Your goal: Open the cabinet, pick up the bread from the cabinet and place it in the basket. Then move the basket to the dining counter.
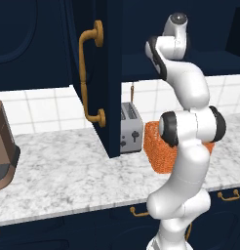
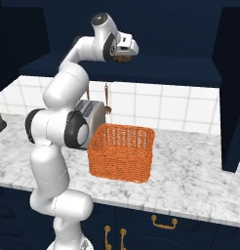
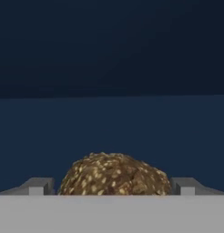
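Bread (image 3: 114,175): brown seeded roll on the cabinet (image 1: 105,73) shelf, between the fingers (image 3: 38,186) of the hand (image 2: 125,53), spread wide, not gripping. Cabinet door swung open. Basket (image 2: 122,151): orange, on marble surface (image 2: 190,166), beside toaster (image 1: 130,128).

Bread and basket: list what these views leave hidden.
- Bread: hand view, its underside is cut off at the bottom, so contact with the fingers can't be judged.
- Bread, right base view: mostly behind the hand.
- Basket: left base view, the arm covers most of it.
- Basket interior: right base view, its floor lies behind the near wall.
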Controlling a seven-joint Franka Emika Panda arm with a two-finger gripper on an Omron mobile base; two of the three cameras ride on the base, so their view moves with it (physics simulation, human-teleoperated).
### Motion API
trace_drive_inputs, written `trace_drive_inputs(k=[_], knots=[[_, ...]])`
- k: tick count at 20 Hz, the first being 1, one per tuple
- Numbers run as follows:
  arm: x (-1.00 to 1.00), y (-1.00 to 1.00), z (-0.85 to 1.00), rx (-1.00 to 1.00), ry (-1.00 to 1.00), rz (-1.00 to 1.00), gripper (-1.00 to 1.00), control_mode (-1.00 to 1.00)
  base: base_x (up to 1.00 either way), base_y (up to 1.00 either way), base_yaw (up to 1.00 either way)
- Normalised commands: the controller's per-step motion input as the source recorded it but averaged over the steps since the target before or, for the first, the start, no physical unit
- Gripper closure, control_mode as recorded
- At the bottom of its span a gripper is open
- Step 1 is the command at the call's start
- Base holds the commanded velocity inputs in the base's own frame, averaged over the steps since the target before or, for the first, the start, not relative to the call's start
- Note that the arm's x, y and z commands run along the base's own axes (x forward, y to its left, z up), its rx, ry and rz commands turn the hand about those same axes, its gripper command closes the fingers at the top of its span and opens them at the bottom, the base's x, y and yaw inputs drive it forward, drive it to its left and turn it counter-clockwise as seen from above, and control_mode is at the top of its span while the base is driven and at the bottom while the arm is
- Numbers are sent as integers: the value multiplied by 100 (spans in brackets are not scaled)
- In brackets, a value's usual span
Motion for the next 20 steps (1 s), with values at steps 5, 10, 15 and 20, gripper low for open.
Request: trace_drive_inputs(k=[5,10,15,20], knots=[[15,-26,-58,-11,2,-5,-100,-100,0,0,0],[5,-20,-47,-6,-5,-2,-100,-100,0,0,0],[0,0,-7,0,0,-2,100,-100,0,0,0],[0,0,-1,0,-6,-1,100,-100,0,0,0]])
